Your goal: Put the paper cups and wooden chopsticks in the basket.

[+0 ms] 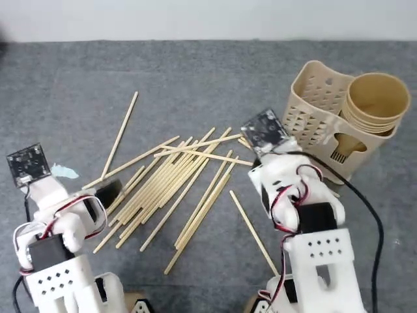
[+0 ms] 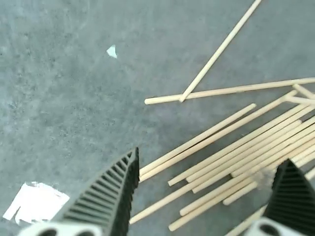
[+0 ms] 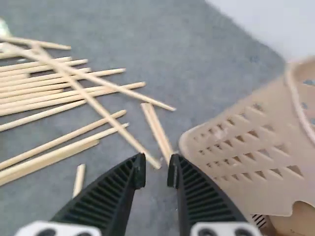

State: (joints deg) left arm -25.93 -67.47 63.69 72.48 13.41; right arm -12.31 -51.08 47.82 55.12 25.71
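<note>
Both white arms sit at the near edge of the grey desk (image 1: 195, 72): left arm (image 1: 55, 274) at the near left corner, right arm (image 1: 316, 251) at the near right. Left gripper (image 2: 204, 196): jaws spread wide with nothing between them, hanging low over the near-left end of the chopstick pile, several stick ends lying under the gap. Right gripper (image 3: 156, 172): jaws almost together with only a thin slit left, holding nothing; it hangs above the desk between the pile's right-hand ends and the basket wall. Wooden chopsticks (image 1: 169, 186): loose on the middle of the desk, most lying roughly parallel in a slanted fan from near left to far right, a few crossed over the top. One long stick (image 1: 122, 134) angles away on the far-left side, its near end meeting another stick. A single stick (image 1: 254, 231) lies apart, just beside the right arm. Basket (image 1: 313, 98): beige with perforated walls, at the far right of the desk, just beyond the right arm. Paper cups (image 1: 376, 98): a nested stack sitting in the basket's right-hand compartment, rims standing above the basket wall. Pale paper scrap (image 1: 64, 172) lies on the desk near the left arm.
</note>
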